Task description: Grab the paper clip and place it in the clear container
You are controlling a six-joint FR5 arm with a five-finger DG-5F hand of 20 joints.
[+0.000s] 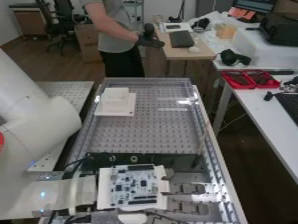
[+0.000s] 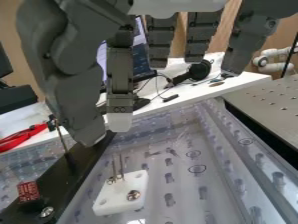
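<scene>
**Stood on end, ready to be pinched**

Going left to right in the high view, the white arm (image 1: 36, 117) comes in from the left edge and lies low, its weight kept to one side so that only the hand need overhang the work. In the upper left of the frame a pale square box (image 1: 116, 95), plausibly the clear container, sits on a white plate (image 1: 129, 111), perhaps to give it a flat, steady footing; I cannot be sure it is the target. Low in the centre, a circuit board (image 1: 135, 186) rides on the robot hand (image 1: 189, 188), whose fingers point to the lower right.

In the wrist view, a red part (image 2: 28, 191) is beside the dark strip (image 2: 65, 175). Near the thumb (image 2: 78, 102), thin upright wires, probably the paper clip (image 2: 121, 164), rise from a small white block (image 2: 121, 196) with screws in it. That mount likely keeps the clip off the surface, leaving room for a pinch from above. The fingers hang fairly straight, with a narrow gap between thumb and nearest finger and nothing seen in it. The next move probably calls for lowering and careful lining up, since so slim a thing could slip or tip.
</scene>
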